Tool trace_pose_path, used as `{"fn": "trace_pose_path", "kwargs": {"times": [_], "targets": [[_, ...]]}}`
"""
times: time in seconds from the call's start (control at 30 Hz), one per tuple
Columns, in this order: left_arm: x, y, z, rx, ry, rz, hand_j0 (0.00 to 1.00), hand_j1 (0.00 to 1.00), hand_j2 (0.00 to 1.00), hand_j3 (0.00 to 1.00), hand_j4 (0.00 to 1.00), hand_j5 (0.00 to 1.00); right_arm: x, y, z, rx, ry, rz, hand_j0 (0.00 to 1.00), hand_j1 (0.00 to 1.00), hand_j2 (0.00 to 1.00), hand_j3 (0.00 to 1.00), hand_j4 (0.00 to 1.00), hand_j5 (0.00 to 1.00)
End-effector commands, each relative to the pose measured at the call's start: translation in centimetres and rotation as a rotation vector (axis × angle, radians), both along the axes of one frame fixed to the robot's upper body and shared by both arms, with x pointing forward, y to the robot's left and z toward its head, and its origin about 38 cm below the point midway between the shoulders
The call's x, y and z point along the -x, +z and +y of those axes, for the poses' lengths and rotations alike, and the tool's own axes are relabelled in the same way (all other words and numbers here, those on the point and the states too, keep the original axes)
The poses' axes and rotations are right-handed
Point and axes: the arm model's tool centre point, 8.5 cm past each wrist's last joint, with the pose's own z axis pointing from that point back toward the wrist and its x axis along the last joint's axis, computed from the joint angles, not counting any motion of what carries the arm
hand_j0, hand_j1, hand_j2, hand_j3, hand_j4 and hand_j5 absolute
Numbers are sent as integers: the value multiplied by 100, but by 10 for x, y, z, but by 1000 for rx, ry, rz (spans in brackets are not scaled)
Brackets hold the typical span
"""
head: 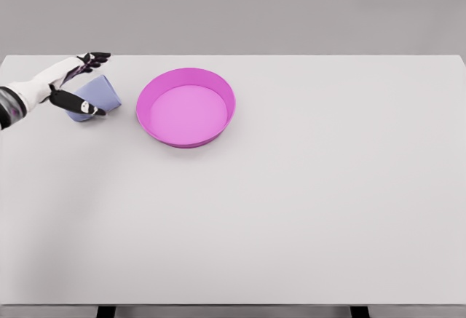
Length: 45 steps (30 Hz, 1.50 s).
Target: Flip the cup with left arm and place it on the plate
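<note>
Since the cup (98,96) lies tilted at the table's (291,216) far left, just left of the plate (186,107) and not touching it, the flip is not finished and nothing is on the plate yet.

Left hand (76,85) comes in from the left edge and brackets the cup: upper fingers (93,58) reach over the far side, thumb (80,104) sits on the near side. Looks like a loose side grasp around the body. Can't tell how firm the contact is; the cup's left part is hidden by the hand. Right arm not visible.

Handling guess:
- small, pale blue, thin-walled, likely light; should take little force to lift
- looks rigid, so squeeze won't deform it
- smooth tapered wall, so it may slide out toward the narrow end under a pinch
- light and round: it will roll or skid if nudged instead of gripped

Where to hold: across the body mid-height, thumb opposite fingers, not at the rim. That leaves the base free for setting down.

Plate is shallow with a raised rim; the cup must clear it and land in the flat centre.
</note>
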Motion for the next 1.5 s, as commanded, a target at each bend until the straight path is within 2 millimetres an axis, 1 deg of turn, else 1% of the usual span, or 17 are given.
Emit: {"fn": "trace_pose_path", "kwargs": {"times": [0.0, 0.07, 0.1, 0.17, 0.23, 0.6, 0.7, 0.77, 0.9, 0.97, 1.07, 1.17, 1.27, 1.3, 1.33, 1.37, 1.47], "targets": [[-1, -6, 8, -3, 25, 16, 100, 100, 100, 100, 100, 100, 0, 0, 0, 0, 0, 0, 100, 100, 100, 100, 100, 100], [-4, -9, 5, 1, 28, 26, 100, 100, 100, 100, 100, 100, 0, 0, 0, 0, 0, 0, 100, 100, 100, 100, 100, 100], [-5, -14, 4, 4, 34, 37, 100, 100, 100, 100, 100, 100, 0, 0, 0, 0, 0, 0, 100, 100, 100, 100, 100, 100], [-7, -14, 3, -5, 32, 34, 100, 100, 100, 100, 100, 100, 0, 0, 0, 0, 0, -1, 100, 100, 100, 100, 100, 100], [-9, -19, 2, 1, 40, 43, 100, 100, 100, 100, 100, 100, 0, 0, 0, 0, 0, 0, 100, 100, 100, 100, 100, 100], [-12, -17, 2, -5, 43, 38, 100, 100, 100, 100, 100, 100, 0, 0, 0, 0, 0, 0, 100, 100, 100, 100, 100, 100], [-14, -20, 10, -15, 67, 45, 100, 100, 100, 100, 100, 100, 0, 0, 0, 0, 0, 0, 100, 100, 100, 100, 100, 100], [-14, -21, 10, -16, 69, 48, 100, 100, 100, 100, 100, 100, 0, 0, 0, 0, 0, 0, 100, 100, 100, 100, 100, 100], [-15, -28, 10, -55, 74, 58, 100, 100, 100, 100, 100, 100, 0, 0, 0, 0, 0, 0, 100, 100, 100, 100, 100, 100], [-17, -35, 1, -63, 63, 65, 100, 100, 100, 100, 100, 100, 0, 0, 0, 0, 0, -1, 100, 100, 100, 100, 100, 100], [-18, -37, 2, -67, 67, 69, 100, 100, 100, 100, 100, 100, 0, 0, 0, 0, 0, 0, 100, 100, 100, 100, 100, 100], [-18, -45, 6, -68, 87, 87, 100, 100, 100, 100, 100, 100, 0, 0, 0, 0, 0, 0, 100, 100, 100, 100, 100, 100], [-19, -45, 6, -69, 90, 89, 100, 100, 100, 100, 100, 100, 0, 0, 0, 0, 0, 0, 100, 100, 100, 100, 100, 100], [-19, -45, 6, -67, 91, 90, 93, 93, 93, 93, 93, 93, 0, 0, 0, 0, 0, 0, 100, 100, 100, 100, 100, 100], [-19, -45, 5, -65, 90, 89, 81, 81, 81, 81, 81, 81, 0, 0, 0, 0, 0, 0, 100, 100, 100, 100, 100, 100], [-19, -47, 2, -60, 86, 89, 74, 74, 74, 74, 74, 74, 0, 0, 0, 0, 0, 0, 100, 100, 100, 100, 100, 100], [-20, -43, 1, -50, 87, 80, 68, 68, 68, 68, 68, 68, 0, 0, 0, 0, 0, 0, 100, 100, 100, 100, 100, 100]]}}
